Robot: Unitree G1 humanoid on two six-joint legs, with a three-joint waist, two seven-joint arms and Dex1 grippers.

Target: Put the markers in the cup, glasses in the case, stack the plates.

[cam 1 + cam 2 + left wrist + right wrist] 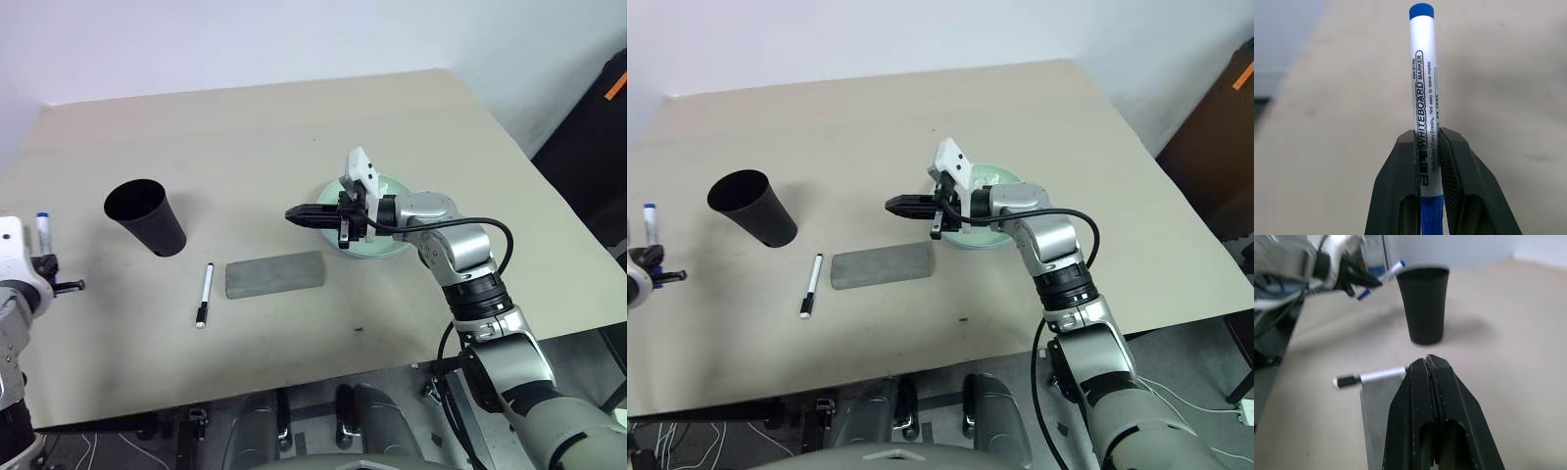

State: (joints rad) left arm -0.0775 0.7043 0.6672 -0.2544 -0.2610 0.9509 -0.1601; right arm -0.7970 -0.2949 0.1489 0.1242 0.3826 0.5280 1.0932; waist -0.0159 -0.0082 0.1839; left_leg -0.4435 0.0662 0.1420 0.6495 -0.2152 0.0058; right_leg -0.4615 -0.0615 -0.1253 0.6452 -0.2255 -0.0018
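Blue-capped slim marker (1423, 122) pinched in left claw (1429, 161); right claw (1426, 363) pressed together.

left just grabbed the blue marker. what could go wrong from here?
1. The left gripper pinches the blue-capped marker low on its barrel, most of its length sticking out; it could pivot or slip on the way to the cup.
2. The cup is tall and narrow; a marker tip striking its rim might tip it.
3. The black-capped marker lies close beside the case, leaving little finger room.
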